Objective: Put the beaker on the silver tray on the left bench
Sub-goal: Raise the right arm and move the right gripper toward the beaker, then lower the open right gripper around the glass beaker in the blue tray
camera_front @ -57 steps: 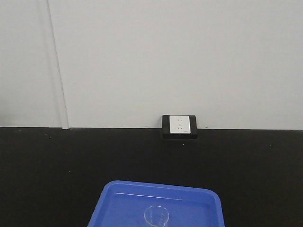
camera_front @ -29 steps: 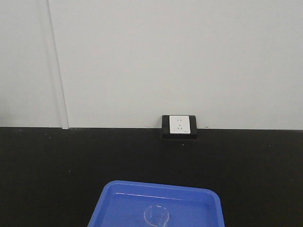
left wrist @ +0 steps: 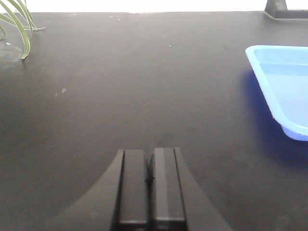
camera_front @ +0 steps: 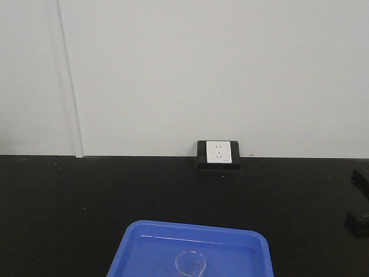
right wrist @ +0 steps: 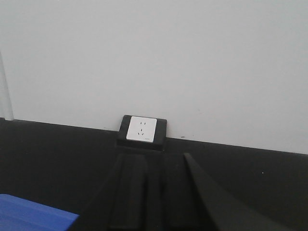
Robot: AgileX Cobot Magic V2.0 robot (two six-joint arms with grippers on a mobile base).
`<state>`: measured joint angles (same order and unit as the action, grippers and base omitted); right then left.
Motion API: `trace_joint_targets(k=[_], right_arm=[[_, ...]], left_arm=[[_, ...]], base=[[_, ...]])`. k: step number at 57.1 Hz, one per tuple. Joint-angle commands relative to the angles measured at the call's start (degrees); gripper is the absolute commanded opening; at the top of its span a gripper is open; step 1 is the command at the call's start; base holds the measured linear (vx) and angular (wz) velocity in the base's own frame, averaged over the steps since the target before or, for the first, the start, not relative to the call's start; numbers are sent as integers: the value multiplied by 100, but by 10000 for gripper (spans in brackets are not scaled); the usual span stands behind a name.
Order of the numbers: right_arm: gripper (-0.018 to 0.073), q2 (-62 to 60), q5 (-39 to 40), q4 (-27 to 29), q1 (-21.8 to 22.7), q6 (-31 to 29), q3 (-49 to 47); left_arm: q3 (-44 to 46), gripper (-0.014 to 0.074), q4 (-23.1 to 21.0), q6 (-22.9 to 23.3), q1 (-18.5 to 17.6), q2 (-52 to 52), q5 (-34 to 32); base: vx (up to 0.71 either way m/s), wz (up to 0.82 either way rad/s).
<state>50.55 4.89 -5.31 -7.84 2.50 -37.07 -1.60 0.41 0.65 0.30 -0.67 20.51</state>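
beaker (camera_front: 190, 264) in blue tray (camera_front: 144, 242) — right tool (right wrist: 162, 158) well apart, to its right

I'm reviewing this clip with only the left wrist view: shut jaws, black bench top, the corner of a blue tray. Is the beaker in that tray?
Observer: Yes. The front view shows the beaker sitting inside the blue tray, with nothing gripping it.
Reviewer: Where is the right arm?
Observer: The right gripper shows at the right edge of the front view, above the bench and apart from the tray.
Reviewer: Are its jaws open?
Observer: The right wrist view shows them standing apart with nothing between them, pointing toward the wall socket.
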Motion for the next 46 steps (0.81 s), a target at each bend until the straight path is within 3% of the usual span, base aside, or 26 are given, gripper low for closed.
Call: trace_joint_targets(k=[1,14,29,40,46], right_arm=[[404,-4,440,-5,37,-39,-211],[729,58,505,20,37,-39,-211],[696,300,871,65,-42,-5,-211],[627,1334,1027,-555,-690,-20,-178],[589,2019,1809,-753,-1029,-20,114]], left_arm=[[-159,1,-10,32,-33,-90,-444],[-159,1,-10,32,-33,-90,-444],[-159,1,-10,32,-33,-90,-444],[-159,1,-10,32,-33,-90,-444],[-159,1,-10,32,-33,-90,-444]], base=[[0,0],[0,0],[0,0],[0,0],[0,0]])
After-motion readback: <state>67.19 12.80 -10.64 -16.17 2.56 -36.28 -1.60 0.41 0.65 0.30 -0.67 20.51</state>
